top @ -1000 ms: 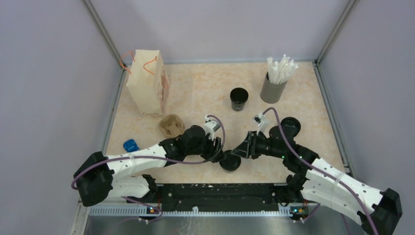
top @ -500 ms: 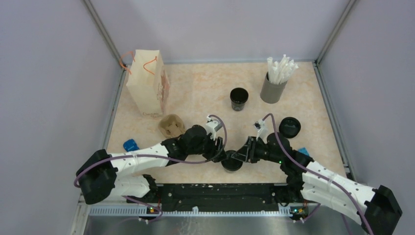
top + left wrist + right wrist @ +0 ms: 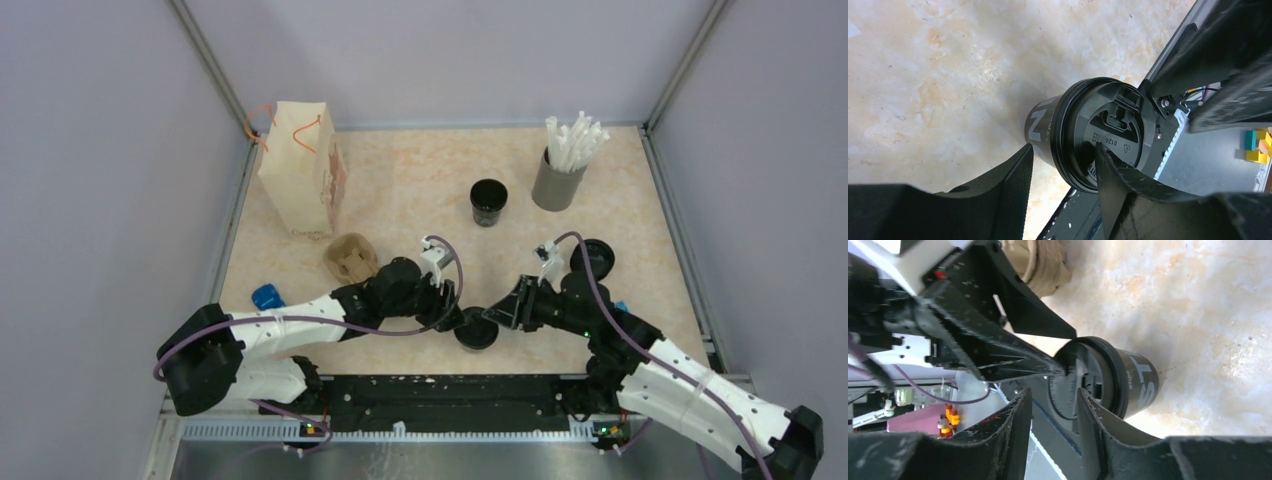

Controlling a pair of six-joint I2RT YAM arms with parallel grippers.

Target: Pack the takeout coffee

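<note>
**A:** Where is the coffee cup?

**B:** The lidded black coffee cup [image 3: 474, 333] stands upright on the marbled table [image 3: 400, 190], at the middle of the near edge, between the two arms. Its black lid [image 3: 1108, 132] is seated on top.

**A:** And the grippers?

**B:** Both meet at the cup. The left gripper [image 3: 457, 319] comes in from the left with its fingers [image 3: 1015, 180] spread. One tip sits just beside the cup's wall and the other lies across the top of the lid. Whether they squeeze the cup, I cannot tell. The right gripper [image 3: 494, 316] comes in from the right, its fingers [image 3: 1015, 425] a little apart and their tips at the lid's rim.

**A:** What containers are there?

**B:** A brown paper bag [image 3: 300, 175] with orange handles stands upright at the far left; its inside is hidden. A grey holder [image 3: 555, 185] at the far right holds white wrapped straws [image 3: 577, 138]. A second black cup [image 3: 489, 202], uncovered, stands near the far middle, and its inside is too dark to read. A loose black lid [image 3: 592, 260] lies flat beside the right arm. A brown cardboard carrier [image 3: 350, 256] lies in front of the bag.
</note>
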